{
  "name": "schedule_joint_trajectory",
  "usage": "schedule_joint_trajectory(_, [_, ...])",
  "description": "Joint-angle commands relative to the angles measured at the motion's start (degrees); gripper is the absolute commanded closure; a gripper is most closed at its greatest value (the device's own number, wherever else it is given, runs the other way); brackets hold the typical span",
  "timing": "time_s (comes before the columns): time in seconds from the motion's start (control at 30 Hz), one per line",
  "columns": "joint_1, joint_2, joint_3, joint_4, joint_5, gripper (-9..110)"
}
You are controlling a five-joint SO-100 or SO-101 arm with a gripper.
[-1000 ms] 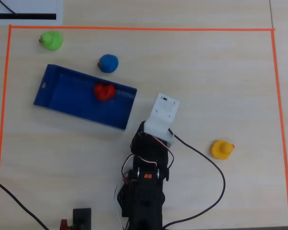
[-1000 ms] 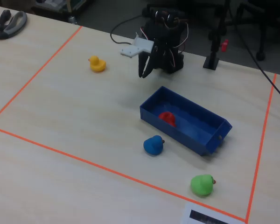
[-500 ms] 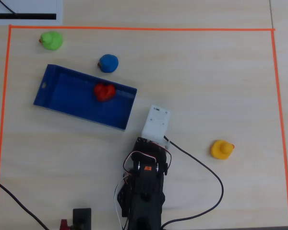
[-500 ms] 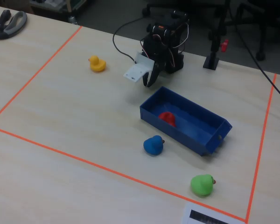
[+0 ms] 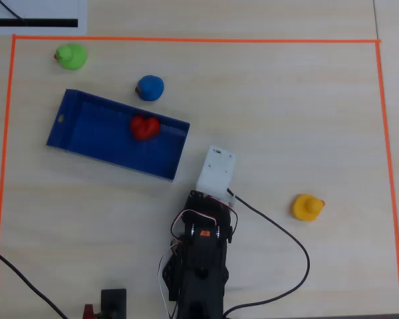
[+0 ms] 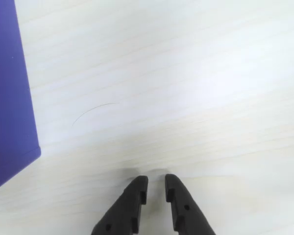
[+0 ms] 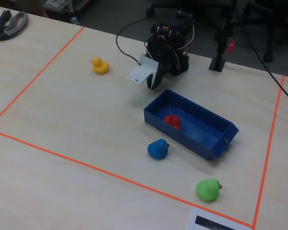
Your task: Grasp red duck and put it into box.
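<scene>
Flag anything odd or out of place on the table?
Nothing stands out. The red duck lies inside the box, the blue duck, green duck and yellow duck sit loose on the table, and the gripper is empty, nearly closed, beside the box.

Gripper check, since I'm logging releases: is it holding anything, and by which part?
Nothing is held. The gripper rests empty on bare table, jaws nearly closed; the red duck lies inside the box.
</scene>
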State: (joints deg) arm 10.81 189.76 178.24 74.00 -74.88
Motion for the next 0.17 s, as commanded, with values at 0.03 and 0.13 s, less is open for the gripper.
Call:
schedule_joint_trajectory(0.03, [0.2, -0.1, 0.0, 1.0, 0.4, 100])
schedule_joint_trajectory(0.13, [0.2, -0.1, 0.0, 1.0, 0.4, 100])
